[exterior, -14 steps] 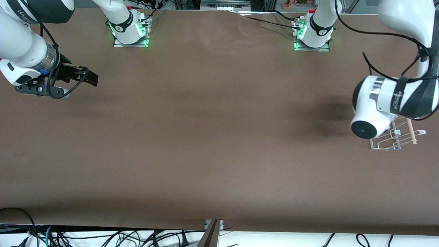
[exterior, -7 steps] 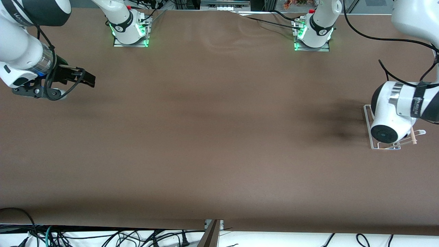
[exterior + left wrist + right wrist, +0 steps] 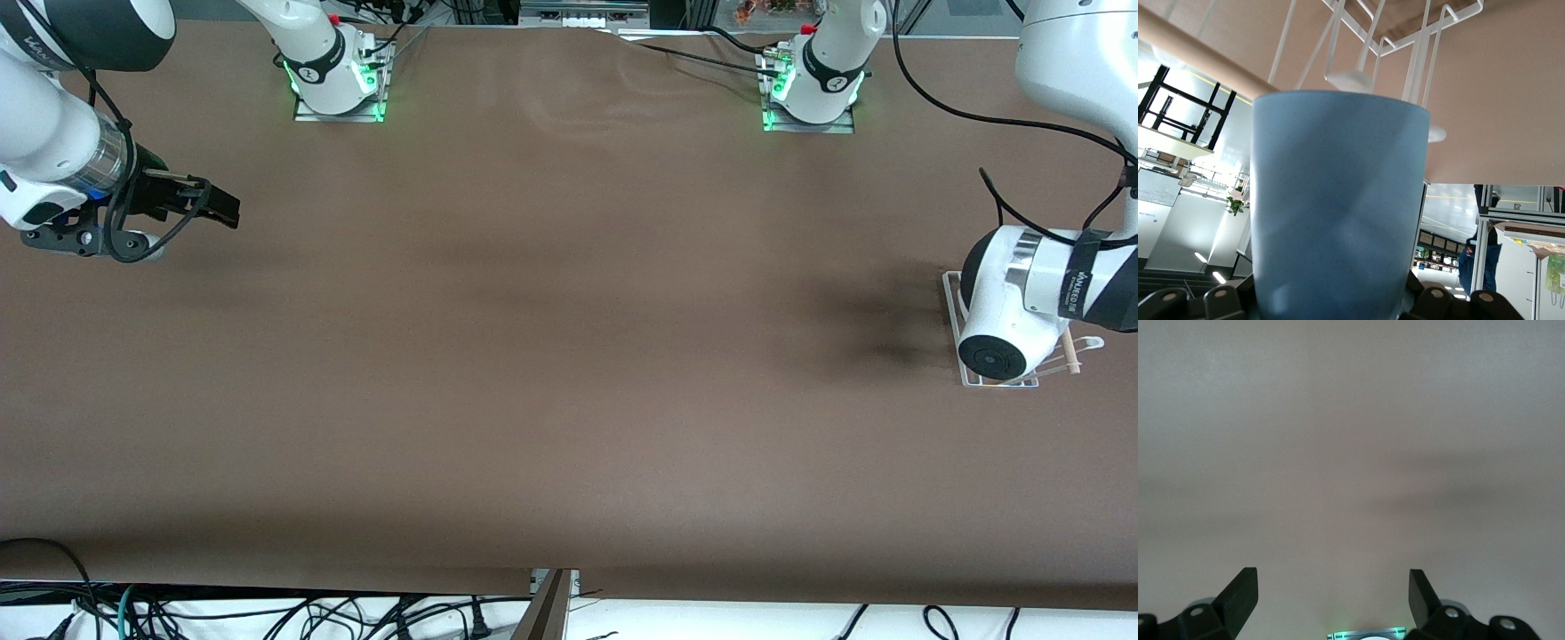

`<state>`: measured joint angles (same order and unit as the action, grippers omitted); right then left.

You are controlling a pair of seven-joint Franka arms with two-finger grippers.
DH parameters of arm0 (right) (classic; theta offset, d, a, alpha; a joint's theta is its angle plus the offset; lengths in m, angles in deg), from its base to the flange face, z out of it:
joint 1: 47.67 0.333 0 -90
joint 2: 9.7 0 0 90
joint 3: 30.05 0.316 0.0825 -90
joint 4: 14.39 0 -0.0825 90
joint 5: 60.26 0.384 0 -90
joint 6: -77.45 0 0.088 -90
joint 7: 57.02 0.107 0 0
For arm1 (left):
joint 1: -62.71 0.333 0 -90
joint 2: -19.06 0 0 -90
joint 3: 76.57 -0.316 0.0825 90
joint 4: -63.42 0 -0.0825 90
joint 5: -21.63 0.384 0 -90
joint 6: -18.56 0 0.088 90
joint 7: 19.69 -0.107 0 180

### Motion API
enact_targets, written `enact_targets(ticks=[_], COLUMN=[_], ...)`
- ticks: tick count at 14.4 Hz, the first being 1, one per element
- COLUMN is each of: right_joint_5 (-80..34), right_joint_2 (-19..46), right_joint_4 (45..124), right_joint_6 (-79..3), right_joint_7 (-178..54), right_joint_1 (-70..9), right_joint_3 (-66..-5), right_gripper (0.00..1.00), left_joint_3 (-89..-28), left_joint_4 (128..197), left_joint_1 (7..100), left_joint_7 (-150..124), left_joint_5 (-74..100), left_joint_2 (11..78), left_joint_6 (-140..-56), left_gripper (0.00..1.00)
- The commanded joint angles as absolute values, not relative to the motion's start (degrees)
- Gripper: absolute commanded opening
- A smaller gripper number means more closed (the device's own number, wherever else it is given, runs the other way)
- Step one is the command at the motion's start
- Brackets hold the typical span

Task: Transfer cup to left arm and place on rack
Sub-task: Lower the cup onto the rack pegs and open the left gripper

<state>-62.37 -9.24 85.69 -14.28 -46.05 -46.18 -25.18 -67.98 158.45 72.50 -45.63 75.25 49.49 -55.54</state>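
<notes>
Cup over the rack, right arm waiting

The left gripper (image 3: 1338, 303) clamps the light-blue cup (image 3: 1338, 207) low on its wall, over the white wire rack (image 3: 956, 307) near the left arm's end of the table — the rack's loops and wooden dowel (image 3: 1069, 352) show just past the cup's rim. From the front, the left arm's wrist hides cup and gripper. The cup looks light and stiff, matte plastic, so probably not slippery; its taper suggests a hold low on the wall, as now, leaving the rim free to meet the loops. The right gripper (image 3: 1333, 590) waits over bare table at the right arm's end — fingers spread wide, empty.
</notes>
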Motion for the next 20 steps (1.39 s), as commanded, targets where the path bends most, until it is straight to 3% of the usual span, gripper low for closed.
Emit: enact_targets(ticks=[1, 13, 14, 15, 16, 17, 20], right_joint_5=[-62.37, -62.37, -62.45, -62.45, -62.45, -62.37, -62.36], right_joint_2=[-9.18, -8.82, -8.74, -8.65, -8.65, -8.65, -8.65], right_joint_4=[86.07, 85.45, 85.45, 85.45, 85.45, 85.45, 85.36], right_joint_6=[-15.36, -14.75, -14.75, -14.75, -14.75, -14.75, -14.75], right_joint_7=[-46.65, -46.65, -46.65, -46.65, -46.65, -46.65, -46.65], right_joint_1=[-45.29, -44.77, -44.68, -44.76, -44.77, -44.77, -44.77], right_joint_3=[-26.01, -25.92, -25.92, -25.92, -25.92, -25.92, -25.92], right_gripper=[1.0, 1.0, 1.0, 1.0, 1.0, 1.0, 1.0], left_joint_3=[-67.43, -67.34, -67.34, -67.34, -67.34, -67.34, -67.34], left_joint_4=[158.08, 160.1, 160.1, 160.1, 159.93, 159.84, 159.31], left_joint_1=[74.48, 74.57, 74.57, 74.4, 74.4, 74.22, 74.31], left_joint_7=[-45.26, -45.09, -44.74, -44.39, -44.39, -44.3, -44.21], left_joint_5=[77.08, 76.82, 76.82, 76.82, 76.82, 76.82, 76.65], left_joint_2=[50.17, 50.79, 50.79, 50.79, 50.7, 50.7, 50.62], left_joint_6=[-57.2, -58.52, -58.52, -58.43, -58.43, -58.26, -58.26], left_gripper=[0.06, 0.09, 0.16, 0.38, 0.47, 0.99, 1.0])
